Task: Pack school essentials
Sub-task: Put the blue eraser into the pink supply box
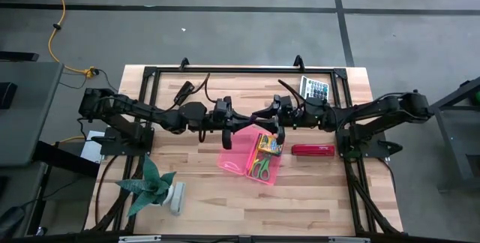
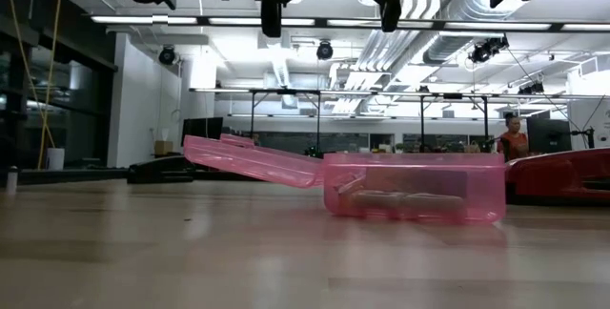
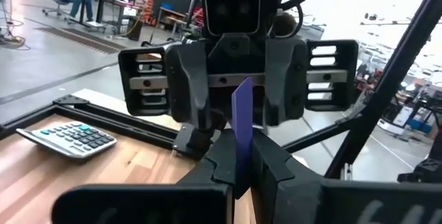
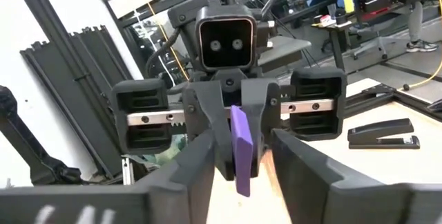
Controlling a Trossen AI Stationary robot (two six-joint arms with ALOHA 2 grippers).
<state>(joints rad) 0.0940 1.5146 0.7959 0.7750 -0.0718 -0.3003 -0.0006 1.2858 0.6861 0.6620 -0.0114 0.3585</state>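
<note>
My left gripper (image 3: 238, 165) is shut on a thin blue-purple eraser (image 3: 242, 124), high above the table's middle (image 1: 241, 123). My right gripper (image 4: 242, 165) faces it fingertip to fingertip (image 1: 264, 120). It is open, with one finger on either side of the eraser (image 4: 240, 148) and no touch that I can see. Below them the open pink case (image 1: 251, 162) lies on the table. It holds green-handled scissors (image 1: 260, 169) and a yellow-green crayon box (image 1: 268, 145). Its lid (image 2: 250, 159) is spread out to the left. My left gripper pinches the eraser's flat faces (image 3: 239, 156) between its two fingers. The fingers lie level and come from the table's left. The eraser stands on edge, sticks out past the fingertips toward my right gripper, and is lifted clear above the case.
A red stapler (image 1: 313, 150) lies right of the case. A calculator (image 1: 315, 88) lies at the far right. A potted plant (image 1: 154, 187) stands at the near left. A black frame (image 1: 240, 70) runs around the table's edges.
</note>
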